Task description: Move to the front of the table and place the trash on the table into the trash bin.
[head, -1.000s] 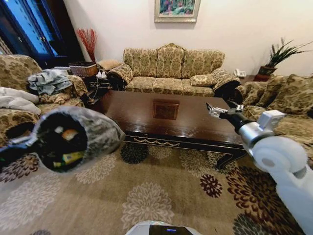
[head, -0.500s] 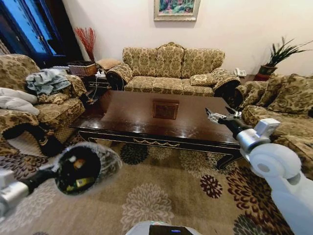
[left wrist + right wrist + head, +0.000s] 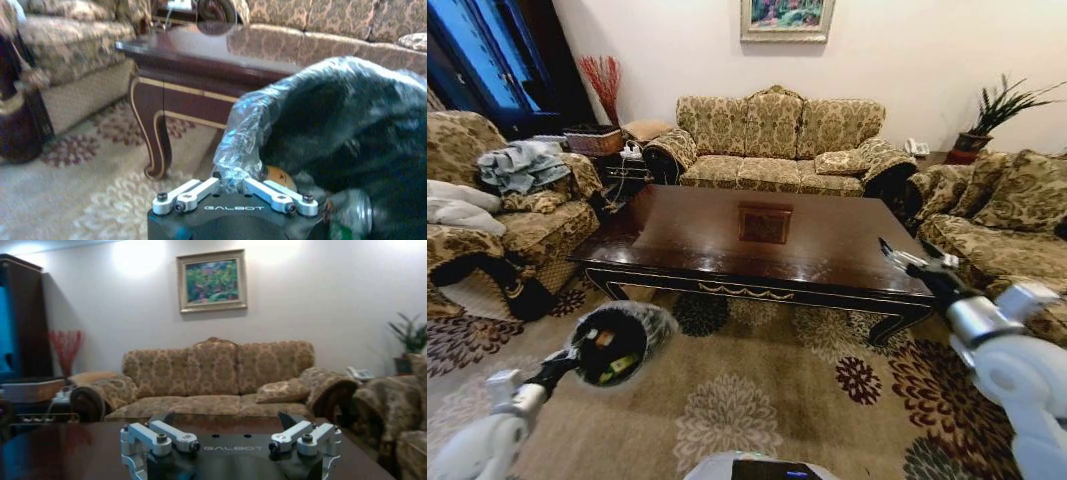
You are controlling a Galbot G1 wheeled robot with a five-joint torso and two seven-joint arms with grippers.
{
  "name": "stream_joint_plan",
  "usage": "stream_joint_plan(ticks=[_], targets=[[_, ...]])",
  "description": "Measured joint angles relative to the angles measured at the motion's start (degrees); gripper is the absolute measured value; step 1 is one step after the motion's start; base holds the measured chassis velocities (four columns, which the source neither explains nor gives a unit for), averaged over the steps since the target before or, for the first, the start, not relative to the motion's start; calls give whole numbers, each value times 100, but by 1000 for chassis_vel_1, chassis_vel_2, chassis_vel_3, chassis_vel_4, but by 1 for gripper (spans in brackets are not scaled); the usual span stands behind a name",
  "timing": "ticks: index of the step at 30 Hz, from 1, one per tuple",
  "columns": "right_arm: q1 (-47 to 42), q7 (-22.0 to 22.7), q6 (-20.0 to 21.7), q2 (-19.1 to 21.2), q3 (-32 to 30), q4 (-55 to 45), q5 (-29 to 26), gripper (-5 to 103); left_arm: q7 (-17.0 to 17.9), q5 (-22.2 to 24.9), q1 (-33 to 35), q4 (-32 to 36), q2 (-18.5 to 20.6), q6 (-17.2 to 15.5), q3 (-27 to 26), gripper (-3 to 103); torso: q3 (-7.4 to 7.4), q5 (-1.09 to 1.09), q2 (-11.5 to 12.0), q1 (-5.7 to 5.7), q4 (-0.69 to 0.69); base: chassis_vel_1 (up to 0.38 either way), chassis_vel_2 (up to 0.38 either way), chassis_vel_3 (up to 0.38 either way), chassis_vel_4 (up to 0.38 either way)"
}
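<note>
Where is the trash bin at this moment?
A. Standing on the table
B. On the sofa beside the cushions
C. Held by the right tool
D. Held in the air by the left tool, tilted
D: the left tool pinches the bag at the rim of the trash bin, which hangs tilted above the carpet.

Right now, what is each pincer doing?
Left pincer: shut on the trash bin's bag rim.
Right pincer: open, holding nothing, at the table's right end.

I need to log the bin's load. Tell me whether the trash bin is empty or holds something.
Holds something. The trash bin, tipped with its mouth toward the head camera and held by the left hand, shows orange and yellow-green items inside, plus a can.
</note>
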State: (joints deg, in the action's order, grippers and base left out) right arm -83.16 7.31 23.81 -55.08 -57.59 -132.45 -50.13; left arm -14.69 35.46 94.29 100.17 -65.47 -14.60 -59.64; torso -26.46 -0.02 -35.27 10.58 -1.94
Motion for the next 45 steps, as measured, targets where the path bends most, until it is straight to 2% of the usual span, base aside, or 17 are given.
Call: stream_joint_plan(ticks=[3, 5, 6, 12, 16, 20, 26, 30, 34, 39, 40, 41, 43, 45], targets=[[-69, 135, 19, -302, 149, -207, 221, 100, -312, -110, -161, -415, 84, 155, 185, 0, 0, 2, 0, 0, -1, 0, 0, 0, 0], [-80, 161, 25, -350, 206, -257, 287, 100, -395, -167, -171, -489, 93, 180, 199, 0, 0, 3, 0, 0, 0, 0, 0, 0, 0], [-99, 205, 34, -458, 348, -357, 524, 100, -534, -301, -195, -713, 108, 282, 253, 0, 0, 3, 0, 0, 0, 0, 0, 0, 0], [-189, 218, 58, -651, 539, -603, 886, 100, -655, -463, -275, -1138, 230, 406, 338, 0, 0, 1, 0, 0, -1, 47, 50, -53, -51], [-232, 217, 58, -717, 634, -671, 1009, 100, -708, -471, -254, -1152, 272, 422, 341, 0, 0, 6, 0, 0, 0, 152, 135, -132, -157], [-265, 225, 65, -789, 840, -743, 1195, 100, -772, -500, -229, -1152, 288, 425, 349, 0, 0, -1, 0, 0, 1, 209, 200, -228, -216], [-276, 347, 66, -823, 1114, -857, 1359, 100, -850, -508, -221, -1183, 264, 465, 354, 0, 0, 2, 0, 1, -2, 285, 280, -282, -277], [-291, 502, 36, -894, 1177, -916, 1319, 100, -940, -142, -218, -1181, 263, 439, 377, 0, 0, -1, 0, 1, -2, 252, 262, -267, -254], [-365, 490, -15, -988, 1137, -917, 1316, 100, -991, -59, -347, -1334, 314, 377, 504, 0, 1, 0, -1, 1, -2, 150, 161, -138, -145], [-524, 388, -177, -1110, 1104, -887, 1374, 100, -1133, -522, -821, -1960, 449, 104, 850, 0, -1, 3, 0, 0, 3, 27, 10, -17, -22], [-538, 373, -212, -1120, 1090, -870, 1392, 100, -1138, -613, -982, -2181, 533, 16, 991, 0, -1, 11, 0, 0, 1, -92, -45, 23, 50], [-535, 363, -240, -1128, 1074, -854, 1400, 100, -1147, -670, -1140, -2396, 635, -53, 1152, 0, -1, 8, 0, 1, 4, -73, -72, 23, 34], [-529, 361, -256, -1136, 1061, -847, 1403, 100, -1160, -695, -1219, -2493, 675, -77, 1234, 0, -1, 5, 0, 0, 4, -73, -72, 52, 34], [-525, 355, -321, -1175, 996, -842, 1404, 100, -1157, -784, -1625, -3073, 765, 41, 1569, 0, -1, 3, 0, 0, 1, -9, -25, 5, 8]])
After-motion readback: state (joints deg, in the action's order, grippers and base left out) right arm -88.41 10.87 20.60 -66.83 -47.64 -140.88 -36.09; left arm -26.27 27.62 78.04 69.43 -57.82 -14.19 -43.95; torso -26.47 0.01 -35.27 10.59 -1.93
